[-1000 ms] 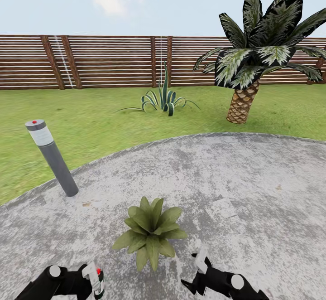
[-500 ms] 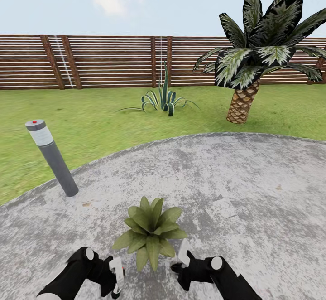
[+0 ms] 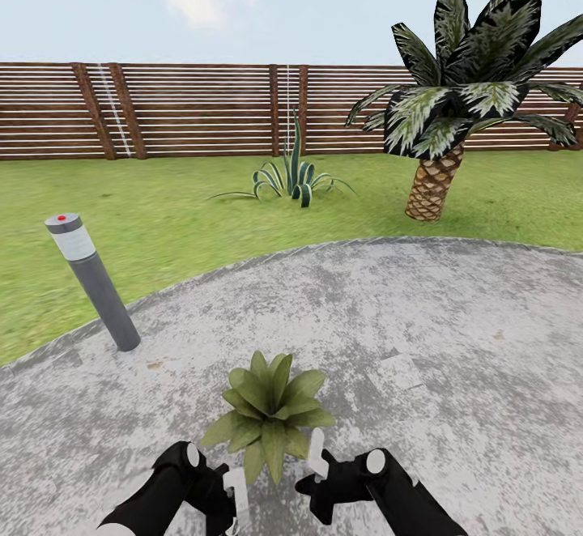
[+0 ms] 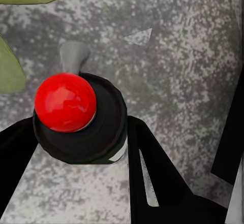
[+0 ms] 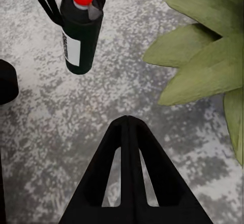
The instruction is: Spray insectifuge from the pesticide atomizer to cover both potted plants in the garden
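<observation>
- I have the pesticide atomizer clamped between the fingers of the left gripper, low over the stone patio of the garden, just to the left of the broad-leaved potted plant.
- In the left wrist view I look straight down on its red top and a grey nozzle beside it; the bottle's dark body shows around the cap.
- In the head view the bottle is mostly lost behind the left gripper at the frame's lower edge, and I can't pick it out there.
- The white label shows in the right wrist view, but its print is too small for me to read.
- The right gripper hangs just right of the plant with its jaws pressed together on nothing; in its own view the fingers meet in one point.
- The plant's pot is hidden under its leaves.
- Its leaves are cut off at the edges of both wrist views.
- The second, spikier plant stands far off on the lawn; I can't make out a pot there.
- Around me: a grey bollard light with a red dot at the patio's left edge, a palm tree on the right, and a slatted wooden fence behind.
</observation>
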Controlling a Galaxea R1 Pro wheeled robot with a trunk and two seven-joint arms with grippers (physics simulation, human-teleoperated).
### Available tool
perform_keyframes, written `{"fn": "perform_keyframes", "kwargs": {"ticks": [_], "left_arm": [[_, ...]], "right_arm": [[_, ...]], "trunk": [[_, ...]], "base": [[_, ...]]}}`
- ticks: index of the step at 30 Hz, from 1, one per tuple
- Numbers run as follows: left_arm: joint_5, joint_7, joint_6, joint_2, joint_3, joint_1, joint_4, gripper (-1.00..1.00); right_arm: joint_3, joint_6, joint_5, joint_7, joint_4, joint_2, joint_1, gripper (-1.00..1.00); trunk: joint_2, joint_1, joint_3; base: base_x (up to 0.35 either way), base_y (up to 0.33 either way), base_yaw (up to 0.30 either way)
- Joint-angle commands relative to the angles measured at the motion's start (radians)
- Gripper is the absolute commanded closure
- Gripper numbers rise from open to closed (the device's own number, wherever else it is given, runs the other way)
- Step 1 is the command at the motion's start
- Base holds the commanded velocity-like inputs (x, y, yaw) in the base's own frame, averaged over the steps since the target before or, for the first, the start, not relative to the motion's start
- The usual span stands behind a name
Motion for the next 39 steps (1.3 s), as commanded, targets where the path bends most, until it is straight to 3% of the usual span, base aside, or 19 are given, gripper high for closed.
{"fn": "perform_keyframes", "kwargs": {"ticks": [1,4,6,9,22,39], "left_arm": [[-0.001,-0.005,0.012,-0.007,-0.001,-0.001,-0.002,1.0],[-0.001,-0.004,0.012,-0.037,-0.002,0.0,-0.002,1.0],[-0.002,-0.002,0.012,-0.073,-0.003,0.0,-0.002,1.0],[-0.002,0.001,0.013,-0.085,-0.004,0.0,-0.002,1.0],[0.011,0.007,0.009,-0.091,-0.001,0.0,-0.016,1.0],[0.044,0.001,0.001,-0.1,0.006,0.002,-0.02,1.0]], "right_arm": [[0.0,0.0,0.006,0.003,-0.008,0.0,0.0,1.0],[0.001,0.0,0.006,0.004,-0.017,0.001,0.0,1.0],[0.001,0.0,0.006,0.005,-0.018,0.005,0.0,1.0],[0.001,0.0,0.005,0.005,-0.025,0.006,0.0,1.0],[0.003,0.002,0.004,0.005,-0.046,0.026,0.0,1.0],[0.003,0.001,0.005,0.005,-0.046,0.027,0.0,1.0]], "trunk": [[0.0,0.0,-0.001],[0.0,0.0,-0.001],[0.0,0.0,-0.001],[0.0,0.0,-0.001],[0.0,0.0,-0.001],[0.0,0.0,-0.001]], "base": [[0.0,0.0,0.0],[0.0,0.0,0.0],[0.0,0.0,0.0],[0.0,0.0,0.0],[0.0,0.0,0.0],[0.0,0.0,0.0]]}}
